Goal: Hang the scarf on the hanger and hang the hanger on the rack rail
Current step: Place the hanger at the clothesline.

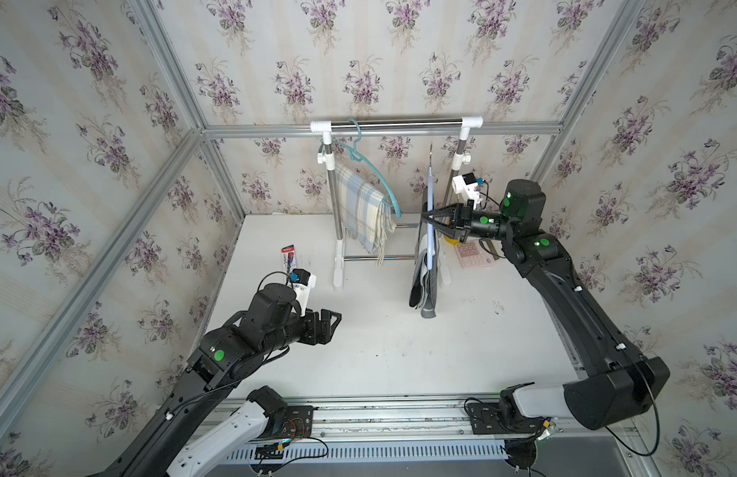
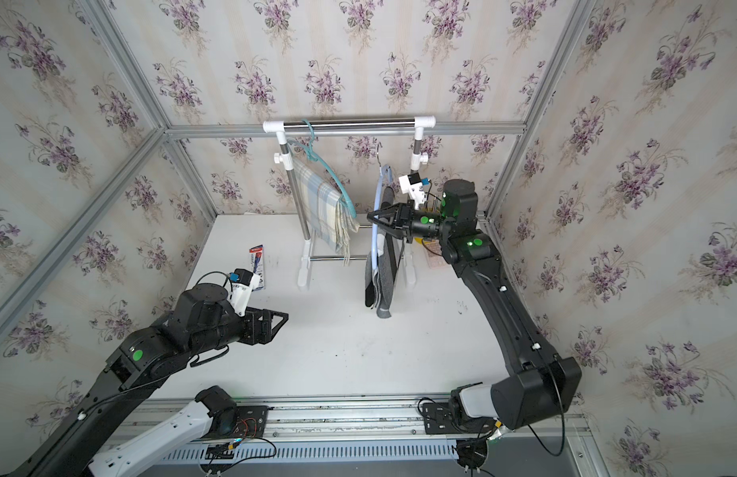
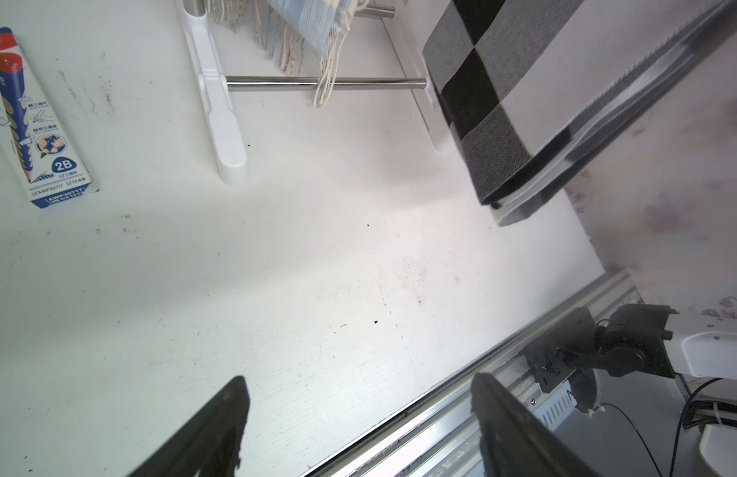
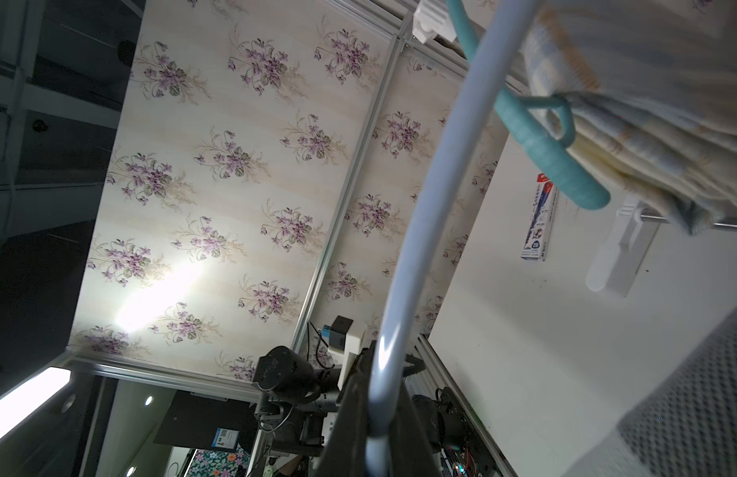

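Your main step looks done. The checked scarf is draped over the pale blue hanger and hangs down in folded layers just in front of the rack, toward its right post. The right tool is pinched tight on that hanger's frame; the right wrist view shows the pale tube running straight into the pressed-together jaws. The left tool is spread wide and empty. It hovers over the table, well in front of the rack's left foot and well apart from the scarf.

What seems left is parking the hanger. Its hook rises toward the rack's top rail, but in both top views it appears to sit below the rail, so I judge it is not yet hooked on. You cannot confirm this from these angles.

The scarf is a knit of grey, black and white squares, doubled over, with its lower ends uneven. They reach down near the table, and whether they touch it I cannot tell. On the rack's left side, a teal hanger carries a plaid scarf.
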Motion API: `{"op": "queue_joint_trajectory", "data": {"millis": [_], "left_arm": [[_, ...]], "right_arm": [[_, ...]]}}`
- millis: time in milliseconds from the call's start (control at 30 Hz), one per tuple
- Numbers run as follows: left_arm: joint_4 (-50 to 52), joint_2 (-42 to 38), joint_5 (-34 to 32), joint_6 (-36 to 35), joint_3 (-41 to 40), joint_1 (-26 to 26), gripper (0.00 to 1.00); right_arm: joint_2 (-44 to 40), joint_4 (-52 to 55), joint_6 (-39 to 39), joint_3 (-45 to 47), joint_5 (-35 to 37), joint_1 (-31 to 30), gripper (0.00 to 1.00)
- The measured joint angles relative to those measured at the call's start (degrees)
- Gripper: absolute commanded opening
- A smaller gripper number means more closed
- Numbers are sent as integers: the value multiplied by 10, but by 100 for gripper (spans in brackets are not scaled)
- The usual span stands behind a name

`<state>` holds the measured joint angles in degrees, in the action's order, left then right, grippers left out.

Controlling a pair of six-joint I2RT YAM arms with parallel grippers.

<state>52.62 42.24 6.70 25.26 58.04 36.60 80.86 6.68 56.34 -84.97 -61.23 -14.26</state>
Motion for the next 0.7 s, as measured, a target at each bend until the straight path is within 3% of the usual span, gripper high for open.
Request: {"op": "queue_joint_trajectory", "data": {"millis": [333,600,633,700], "left_arm": [[-20,-4,-5,15,-76,-1,84],[-40,0,-4,24,-96,-1,85],[-43,1,-4,24,-99,-1,84],[-51,6,-4,25,-104,-1,85]], "right_arm": [[162,-126,96,-158,-88,45,0],[229,-352,212,-85,-90,56,0],[224,-379,217,-66,-86,56,4],[212,-422,222,-31,-71,56,39]]}}
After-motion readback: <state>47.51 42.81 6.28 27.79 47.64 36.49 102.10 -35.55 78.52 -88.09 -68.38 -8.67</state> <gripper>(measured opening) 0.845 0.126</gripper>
